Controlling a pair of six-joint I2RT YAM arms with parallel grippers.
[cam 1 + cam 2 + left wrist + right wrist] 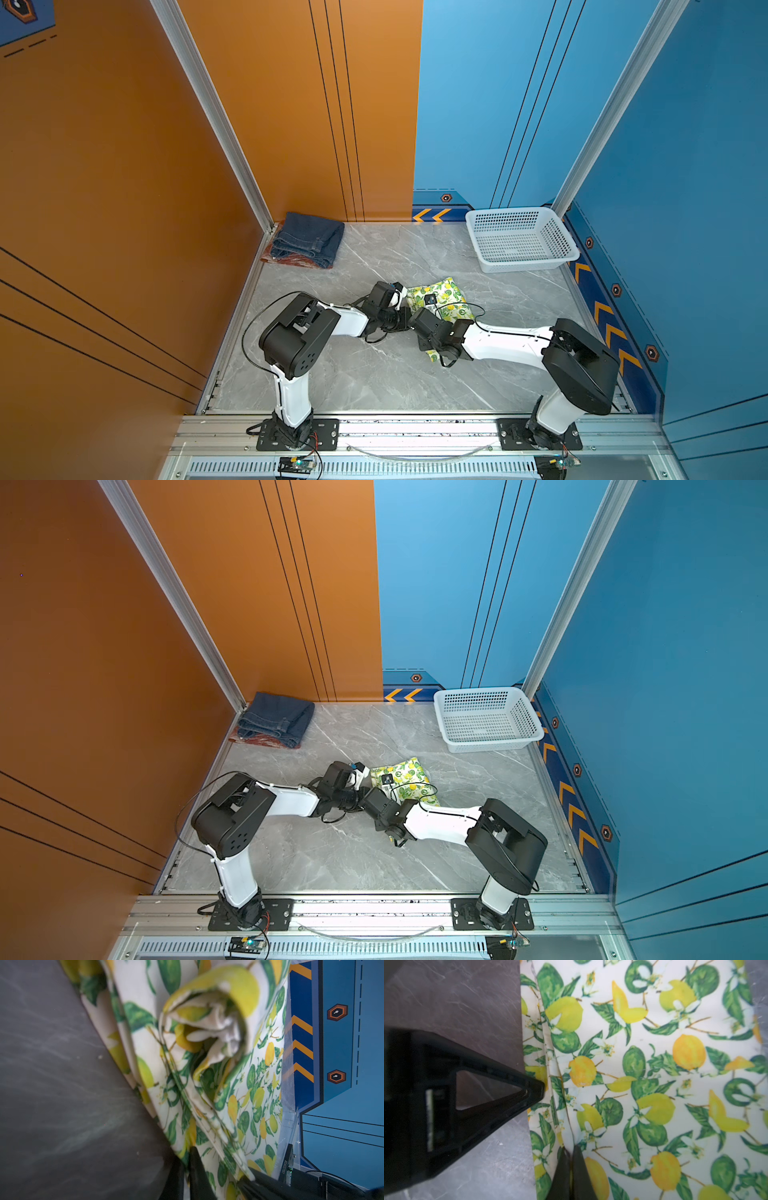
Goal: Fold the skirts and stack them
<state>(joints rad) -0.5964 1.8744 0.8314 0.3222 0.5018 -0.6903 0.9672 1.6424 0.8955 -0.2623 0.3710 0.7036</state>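
The white skirt with lemons and leaves lies folded in the middle of the table. My left gripper is at its left edge, shut on that edge. My right gripper is close beside it, shut on a pinched fold of the same skirt. The lemon cloth bunches up in a roll ahead of the left jaws. In both top views the dark blue denim skirt lies folded on the red plaid skirt in the back left corner.
A white perforated basket stands at the back right against the blue wall. The two wrists nearly touch over the skirt's left edge, and a black finger of the left gripper shows in the right wrist view. Orange wall on the left.
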